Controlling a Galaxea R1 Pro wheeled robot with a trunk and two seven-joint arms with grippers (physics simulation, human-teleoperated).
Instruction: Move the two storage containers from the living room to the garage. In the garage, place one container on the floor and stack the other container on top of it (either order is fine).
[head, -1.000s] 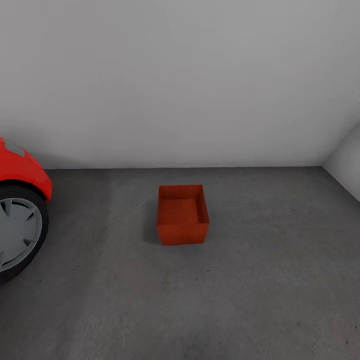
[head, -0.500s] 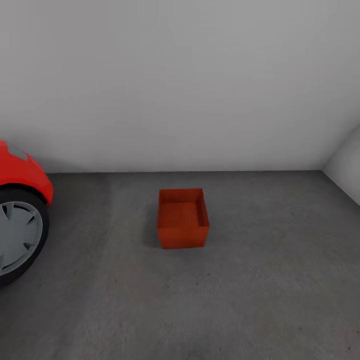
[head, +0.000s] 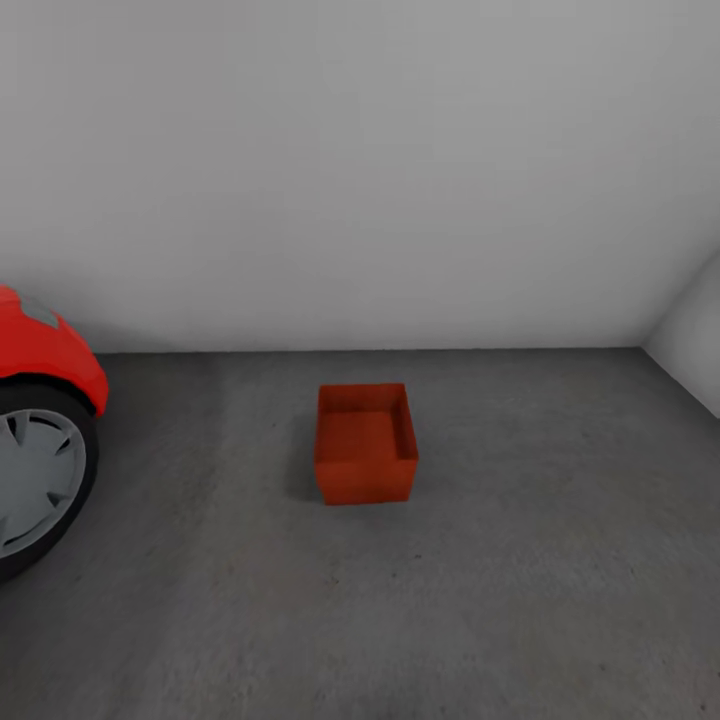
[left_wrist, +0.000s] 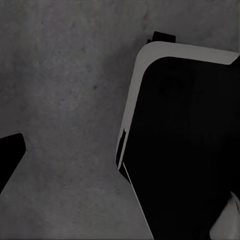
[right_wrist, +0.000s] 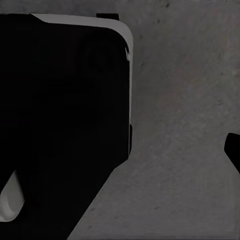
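A garage corner seen from the robot's head, looking down at a dark grey concrete floor (head: 520, 600) that meets a plain white wall (head: 360, 160).

At the far left, the front of a red car (head: 45, 350) enters the scene, with one tyre and grey wheel (head: 30, 485) resting on the floor.

In the middle stands one orange-red bin (head: 365, 443), alone and upright on the floor, open top up and nothing inside. It sits well apart from the car and short of the wall, with bare floor all round it. That looks like a deliberate spot: this bin is probably the base of the stack, left with room for the robot to come up and set the second bin on it. The second bin has not been stacked yet.

The bin is nearly square. Its slightly longer axis seems to run near to far, toward the wall, with a flat side facing the robot.

At the right, a second white wall (head: 695, 340) closes the corner.

Both wrist cameras look down at the floor past dark parts of the robot's body (left_wrist: 185, 145). How far either arm's jaws are open cannot be told, nor whether they hold anything.
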